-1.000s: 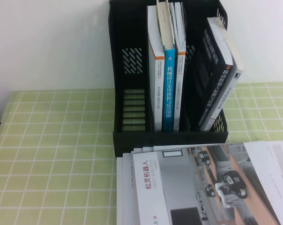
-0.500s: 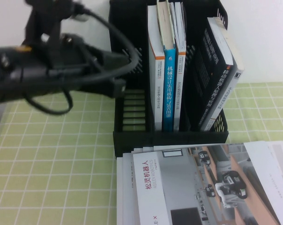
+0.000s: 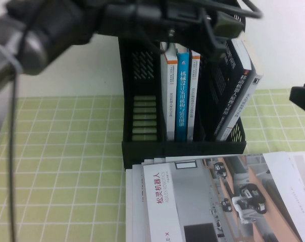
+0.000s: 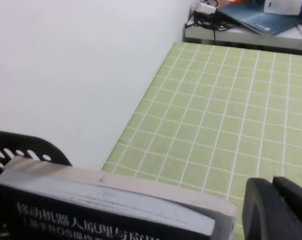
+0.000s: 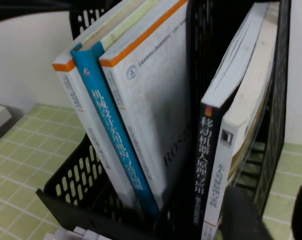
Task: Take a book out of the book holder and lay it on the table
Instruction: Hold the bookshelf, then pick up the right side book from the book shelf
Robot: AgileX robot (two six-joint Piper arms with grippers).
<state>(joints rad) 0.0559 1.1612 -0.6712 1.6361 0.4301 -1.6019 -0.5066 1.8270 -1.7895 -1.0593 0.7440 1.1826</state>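
The black book holder (image 3: 142, 101) stands on the yellow-green gridded table (image 3: 56, 151). In its right compartment the thick white-spined book (image 3: 251, 83) leans behind a thinner black-spined one (image 3: 228, 93). My left arm reaches across the holder's top from the left. My left gripper (image 4: 272, 181) hovers shut just past the black-spined book's upper corner (image 4: 141, 200), touching nothing. My right gripper (image 5: 273, 215) is open, low beside the holder's right wall (image 5: 273, 110), facing the book's spine (image 5: 228, 150). Its black tip (image 3: 300, 97) shows at the high view's right edge.
Three upright books (image 3: 182, 91) fill the holder's middle compartment. A fanned stack of white booklets (image 3: 208, 201) lies on the table right in front of the holder. A white wall stands behind. Cables and a blue item (image 4: 261, 17) sit past the table's far end.
My left arm has swung in from the left, across the holder's top to its right compartment. My right gripper has come into view at the right edge and opened.
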